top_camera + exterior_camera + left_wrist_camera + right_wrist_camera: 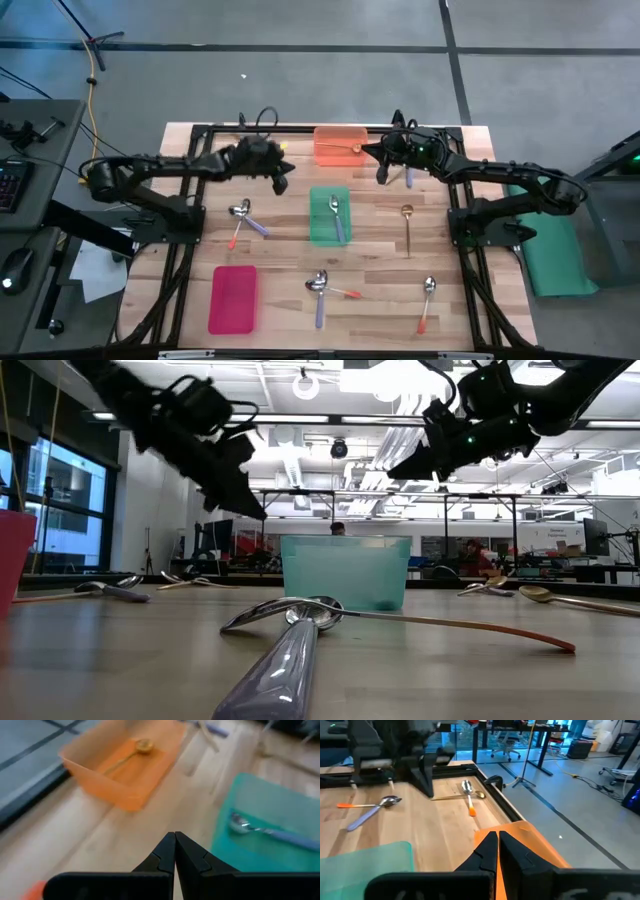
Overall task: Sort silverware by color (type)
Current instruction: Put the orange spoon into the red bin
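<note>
My left gripper (283,180) hangs shut above the bare wood left of the orange tray (340,144) and the green tray (329,216); in its wrist view (175,842) nothing is between the fingers. My right gripper (381,172), also shut and empty (497,842), hovers off the orange tray's right end. A gold spoon (141,745) lies inside the orange tray. A purple-handled spoon (245,826) lies in the green tray. On the table lie an orange and purple pair (241,215), a gold spoon (407,225), another pair (321,288), an orange-handled spoon (427,298) and a purple-handled one (408,178).
A red tray (233,298) sits near the table's near left corner. Two more spoons (466,790) lie by the far left edge, behind the left arm. In the low view a purple-handled spoon (285,660) and an orange-handled one (470,625) lie crossed in front of the green tray (345,572).
</note>
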`<state>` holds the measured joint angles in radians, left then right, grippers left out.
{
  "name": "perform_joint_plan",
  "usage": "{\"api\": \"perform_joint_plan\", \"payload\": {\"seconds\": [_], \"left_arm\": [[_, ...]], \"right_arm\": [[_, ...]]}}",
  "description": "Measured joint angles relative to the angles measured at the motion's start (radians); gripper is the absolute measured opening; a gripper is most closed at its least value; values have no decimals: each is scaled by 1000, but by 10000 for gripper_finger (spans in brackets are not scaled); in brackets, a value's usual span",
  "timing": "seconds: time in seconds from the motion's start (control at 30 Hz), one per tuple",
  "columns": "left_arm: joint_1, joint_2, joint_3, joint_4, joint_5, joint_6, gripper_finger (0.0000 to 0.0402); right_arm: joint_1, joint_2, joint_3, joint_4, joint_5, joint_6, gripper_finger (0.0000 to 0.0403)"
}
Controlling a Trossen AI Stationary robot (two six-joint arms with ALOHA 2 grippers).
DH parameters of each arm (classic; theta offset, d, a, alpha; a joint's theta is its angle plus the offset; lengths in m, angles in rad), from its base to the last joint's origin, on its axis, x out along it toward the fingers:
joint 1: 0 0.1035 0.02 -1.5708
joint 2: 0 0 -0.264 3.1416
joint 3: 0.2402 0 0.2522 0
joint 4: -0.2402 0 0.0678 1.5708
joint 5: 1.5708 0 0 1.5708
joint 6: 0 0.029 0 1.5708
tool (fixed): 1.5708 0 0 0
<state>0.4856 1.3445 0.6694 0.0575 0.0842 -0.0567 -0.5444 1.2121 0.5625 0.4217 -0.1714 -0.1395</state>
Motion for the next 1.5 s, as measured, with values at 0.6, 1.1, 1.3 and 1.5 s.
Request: {"api": "perform_joint_plan", "payload": {"seconds": [0.6,1.1,1.3,1.5], "left_arm": [[255,343,713,-1003,16,338,0],[226,732,1020,-1287,-146,500,70],[218,787,1021,-1292,-278,550,99],[218,816,1021,-1290,-274,557,107]], "right_arm": [[-92,0,0,-15,2,-174,0],[-97,1,0,-13,-75,-244,0],[-97,1,0,7,-84,-255,0],[-97,1,0,21,-102,-270,0]]}}
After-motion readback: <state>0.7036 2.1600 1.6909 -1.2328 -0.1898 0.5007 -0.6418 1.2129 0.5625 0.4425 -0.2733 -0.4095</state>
